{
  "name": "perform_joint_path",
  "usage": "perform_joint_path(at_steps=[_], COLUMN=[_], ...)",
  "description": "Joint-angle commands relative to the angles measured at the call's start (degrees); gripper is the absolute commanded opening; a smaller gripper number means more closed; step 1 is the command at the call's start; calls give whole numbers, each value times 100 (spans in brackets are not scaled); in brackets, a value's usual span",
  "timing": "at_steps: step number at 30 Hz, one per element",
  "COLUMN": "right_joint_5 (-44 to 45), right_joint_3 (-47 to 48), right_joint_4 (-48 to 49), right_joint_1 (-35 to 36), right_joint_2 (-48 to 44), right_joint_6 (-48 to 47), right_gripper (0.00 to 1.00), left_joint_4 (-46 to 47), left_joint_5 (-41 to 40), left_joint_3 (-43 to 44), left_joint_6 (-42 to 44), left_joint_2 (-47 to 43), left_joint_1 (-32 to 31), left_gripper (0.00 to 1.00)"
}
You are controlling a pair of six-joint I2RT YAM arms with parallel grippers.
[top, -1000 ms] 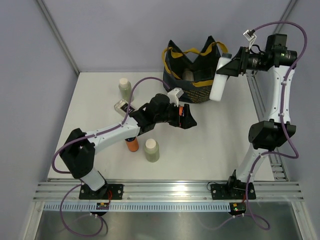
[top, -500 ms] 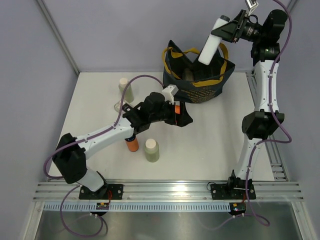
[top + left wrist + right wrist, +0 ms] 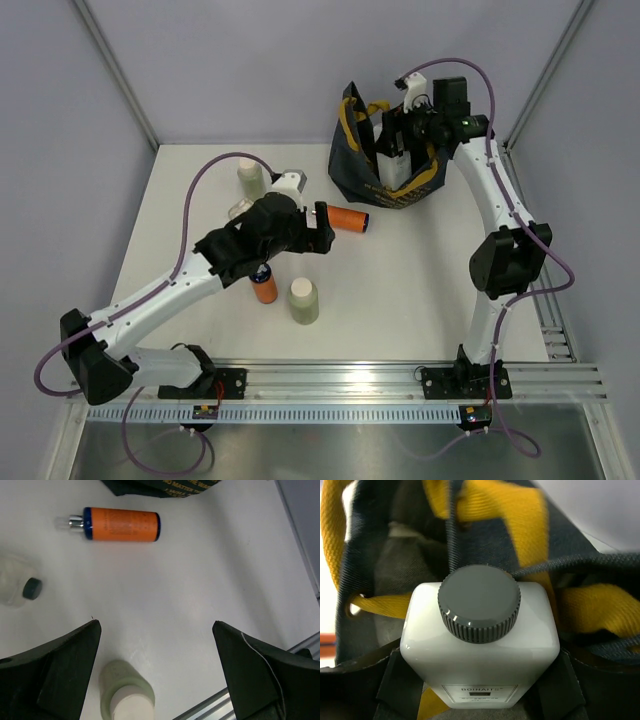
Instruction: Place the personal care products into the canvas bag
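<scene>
A pale green bottle (image 3: pixel 250 178) stands at the far left of the table (image 3: pixel 440 290). Just near of it is a clear flat bottle (image 3: pixel 16 586) with a dark cap, partly hidden by the left arm in the top view. An orange bottle (image 3: pixel 265 290) stands upright close under that arm, with a second pale green bottle (image 3: pixel 303 300) just to its right. The left gripper (image 3: pixel 155 625) hangs over the table with its fingers spread wide and nothing between them. Just beyond it, another orange bottle (image 3: pixel 350 218) lies on its side, close to the near edge of the canvas bag (image 3: pixel 365 185). At the far right, the right gripper (image 3: pixel 479 677) is clamped on the sides of the white rectangular bottle (image 3: pixel 480 635), grey cap towards the wrist camera, holding it at the mouth of the bag between the yellow handles (image 3: pixel 495 510).
</scene>
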Motion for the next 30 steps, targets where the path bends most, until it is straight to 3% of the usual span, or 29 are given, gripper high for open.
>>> perform_joint_path(at_steps=[1, 7, 12, 13, 17, 21, 25, 30], right_joint_5=[1751, 2518, 2914, 3002, 3179, 3933, 4514, 3665], right_joint_3=[-135, -338, -601, -619, -759, -1058, -560, 4], right_joint_4=[365, 189, 409, 409, 514, 1383, 1456, 421], right_joint_1=[424, 671, 671, 671, 680, 671, 619, 583], right_joint_2=[-919, -892, -1156, -1156, -1191, -1130, -682, -874], right_joint_6=[-1425, -1707, -1768, -1830, -1979, -2479, -2911, -2367], right_gripper=[29, 60, 71, 78, 89, 95, 97, 98], left_joint_4=[-937, -1439, -1229, -1158, -912, -885, -789, -771], left_joint_5=[-940, -1248, -1231, -1205, -1082, -968, -696, -458], left_joint_3=[-169, -459, -1004, -1179, -1469, -1628, -1690, -1672], left_joint_6=[-326, -345, -406, -415, -345, -152, 68, 218], left_joint_2=[-253, -516, -999, -1174, -1544, -1800, -1984, -1967], left_joint_1=[-140, -738, -905, -914, -941, -967, -976, -1063], left_gripper=[99, 99, 99, 99, 99, 99, 99, 99])
